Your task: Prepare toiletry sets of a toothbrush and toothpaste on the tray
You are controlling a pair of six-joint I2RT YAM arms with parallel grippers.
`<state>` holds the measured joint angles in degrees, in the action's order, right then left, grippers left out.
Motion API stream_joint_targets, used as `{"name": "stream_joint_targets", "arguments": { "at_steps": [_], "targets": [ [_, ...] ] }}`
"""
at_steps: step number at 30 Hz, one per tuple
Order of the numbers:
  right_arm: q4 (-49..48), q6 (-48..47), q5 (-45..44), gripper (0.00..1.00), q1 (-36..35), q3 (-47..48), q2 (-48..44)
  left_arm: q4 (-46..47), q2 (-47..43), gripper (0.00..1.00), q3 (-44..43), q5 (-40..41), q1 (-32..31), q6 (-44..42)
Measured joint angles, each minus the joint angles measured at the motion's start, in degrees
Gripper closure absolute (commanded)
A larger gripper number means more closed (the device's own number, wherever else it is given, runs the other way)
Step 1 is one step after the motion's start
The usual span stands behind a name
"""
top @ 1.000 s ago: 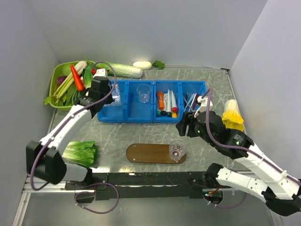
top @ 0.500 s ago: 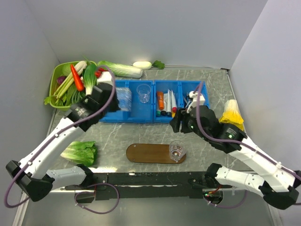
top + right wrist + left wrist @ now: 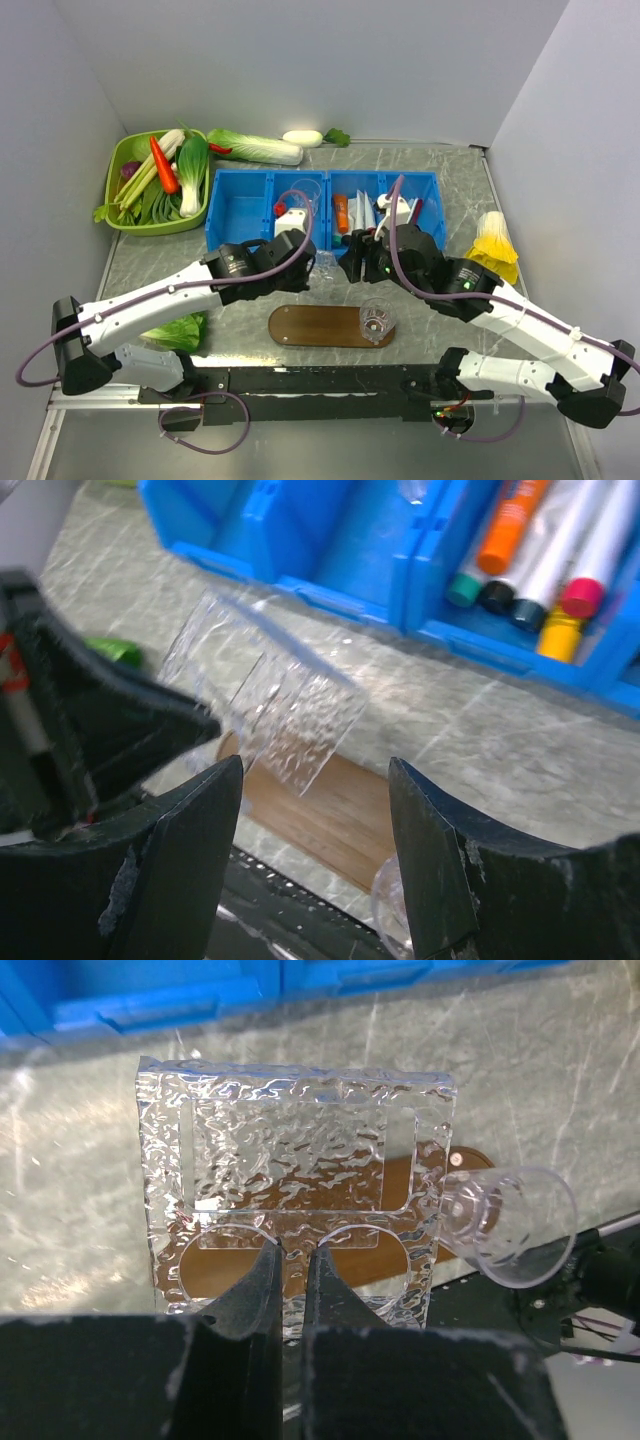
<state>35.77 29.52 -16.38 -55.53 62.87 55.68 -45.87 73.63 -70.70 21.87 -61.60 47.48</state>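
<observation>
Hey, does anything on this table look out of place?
Yes, odd for a toiletry setup: a bok choy lies loose at near left, and a cabbage lies behind the blue bins, outside the green basket.

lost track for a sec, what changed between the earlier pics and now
The left gripper, shut on a clear plastic piece, carried it from the left bin toward the tray. The right gripper, open, swung left to meet it. Cup, tubes and vegetables stayed put.
</observation>
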Motion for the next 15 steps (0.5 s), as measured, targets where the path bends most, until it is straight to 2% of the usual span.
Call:
{"name": "stream_joint_targets", "arguments": {
  "at_steps": [8,15],
  "targets": [
    [2.69,0.37,-8.00,0.22,1.05,-1.77,-5.99,-0.44,0.48,0.99,2.84,2.97,-4.87,10.21],
    [1.09,-4.26,-11.87,0.21,8.79,-4.70,-9.35,-3.19,5.05,0.99,3.30,7.26,-13.44,21.77]
  ]
}}
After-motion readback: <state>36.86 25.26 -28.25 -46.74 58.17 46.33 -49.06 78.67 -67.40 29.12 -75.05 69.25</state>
